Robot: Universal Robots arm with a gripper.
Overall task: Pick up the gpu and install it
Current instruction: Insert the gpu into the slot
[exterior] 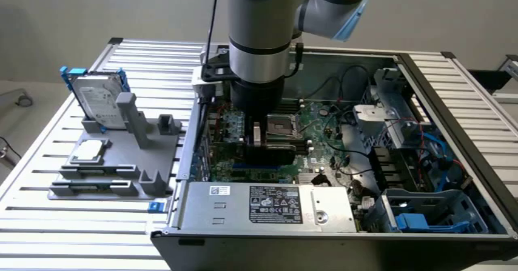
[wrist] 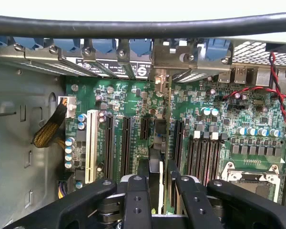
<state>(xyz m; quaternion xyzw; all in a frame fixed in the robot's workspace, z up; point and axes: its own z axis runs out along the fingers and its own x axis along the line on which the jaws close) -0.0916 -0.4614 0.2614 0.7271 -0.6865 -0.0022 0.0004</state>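
The gpu (wrist: 157,136) stands on edge between my gripper's (wrist: 159,191) black fingers (wrist: 136,200), which are shut on its upper edge. Its green board and black cooler run away from the camera to the silvery end bracket (wrist: 174,57) at the case's rear slot openings. The card hangs over the motherboard's (wrist: 128,100) black expansion slots; whether it sits in one I cannot tell. In the exterior view my gripper (exterior: 259,131) is down inside the open computer case (exterior: 453,101), with the gpu (exterior: 233,127) under the arm toward the exterior view's left.
Left of the case in the exterior view, a grey fixture (exterior: 145,162) carries a silver hard drive in a blue frame (exterior: 97,101) and a small square chip (exterior: 87,151). The power supply (exterior: 259,204), CPU socket (exterior: 285,125) and cables (exterior: 429,143) crowd the case. A black cable (wrist: 143,26) runs across the wrist view.
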